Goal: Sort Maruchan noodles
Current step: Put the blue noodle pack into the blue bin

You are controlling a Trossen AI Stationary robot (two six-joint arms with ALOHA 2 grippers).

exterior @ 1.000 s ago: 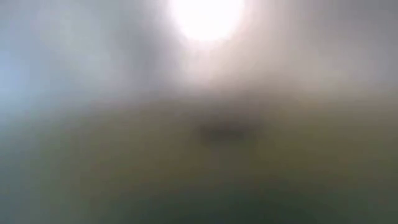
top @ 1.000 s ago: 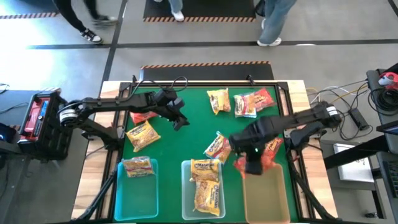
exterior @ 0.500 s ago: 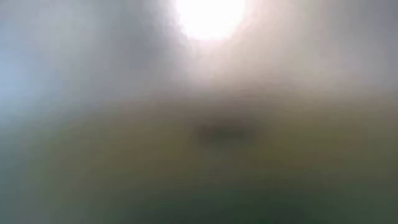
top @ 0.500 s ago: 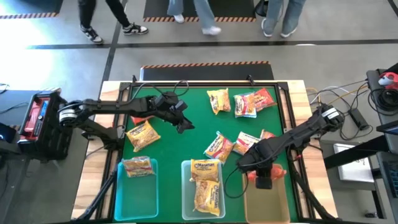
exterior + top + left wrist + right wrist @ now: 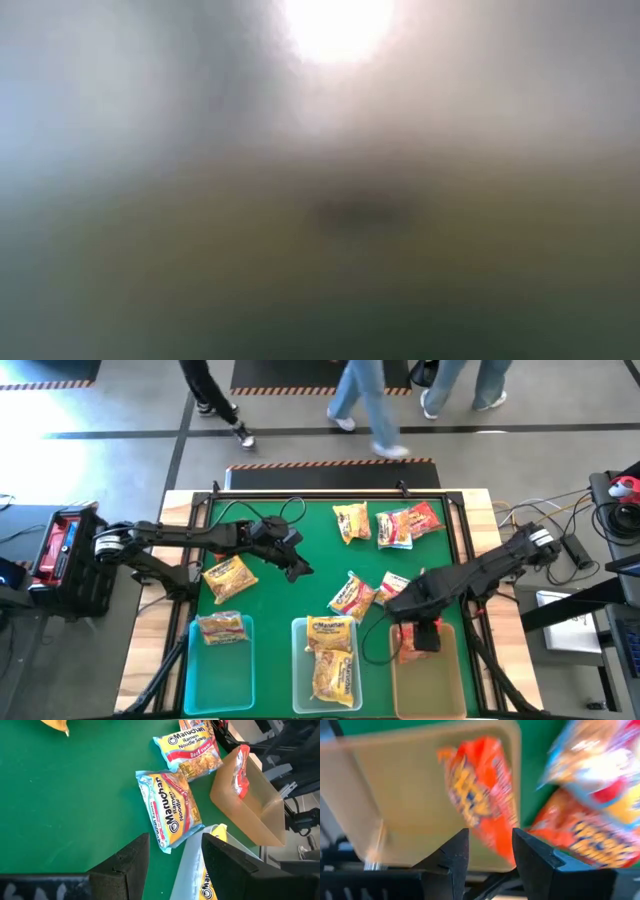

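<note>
Maruchan noodles packets lie about the green mat (image 5: pixel 300 615): a yellow one (image 5: pixel 228 575), several at the far side (image 5: pixel 395 527), and two near the middle (image 5: pixel 350 595). My right gripper (image 5: pixel 424 638) hangs open over the tan bin (image 5: pixel 432 685). Below its fingers a red packet (image 5: pixel 480 795) stands tilted in that bin, its edge against the bin's wall (image 5: pixel 241 770). My left gripper (image 5: pixel 300 570) hovers open above the mat. It holds nothing and points toward a yellow, red and blue packet (image 5: pixel 170 810). The low view is a blur.
A bluish bin (image 5: pixel 222 670) at the near left holds one packet. The middle bin (image 5: pixel 326 698) holds two yellow ones. Another red packet (image 5: pixel 580 835) lies on the mat beside the tan bin. People walk beyond the table's far edge.
My right gripper has carried the red packet toward the table's near right and down over the tan bin. The packet now sits inside the bin. My left gripper has drifted a little toward the table's right and near side.
</note>
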